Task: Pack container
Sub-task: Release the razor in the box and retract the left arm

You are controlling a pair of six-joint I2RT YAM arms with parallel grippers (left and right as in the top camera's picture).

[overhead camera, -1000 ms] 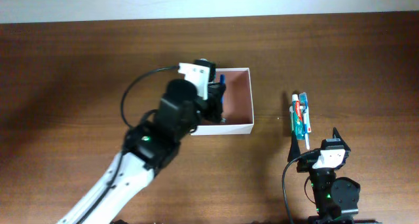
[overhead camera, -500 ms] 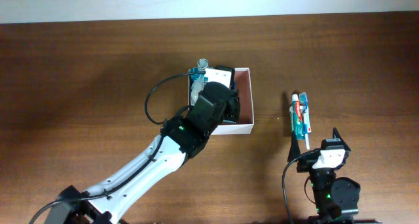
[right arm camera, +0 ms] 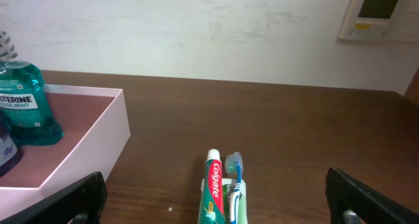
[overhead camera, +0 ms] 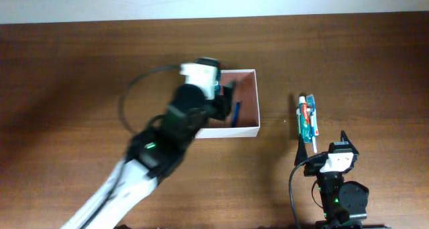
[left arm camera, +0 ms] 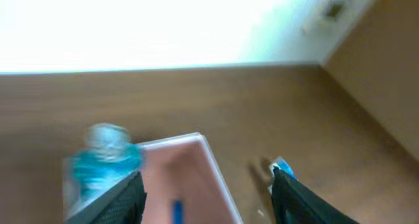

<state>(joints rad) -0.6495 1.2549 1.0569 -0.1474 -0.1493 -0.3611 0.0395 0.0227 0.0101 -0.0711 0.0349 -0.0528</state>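
Observation:
The container is a shallow white-walled box with a pinkish inside, at mid-table. My left gripper hovers over its left part, jaws open with nothing between them. A teal mouthwash bottle stands upright inside the container's far corner, blurred in the left wrist view. A slim blue item lies on the container floor. A toothpaste tube and a blue toothbrush lie together on the table to the right. My right gripper rests open just short of them.
The container wall stands left of the toothpaste and toothbrush, with bare wood between. A dark rounded item sits in the container beside the bottle. A white wall runs along the table's far edge.
My left gripper has opened and let go of the slim blue item, which now lies in the container. The left arm is still over the container. The right arm has not moved.

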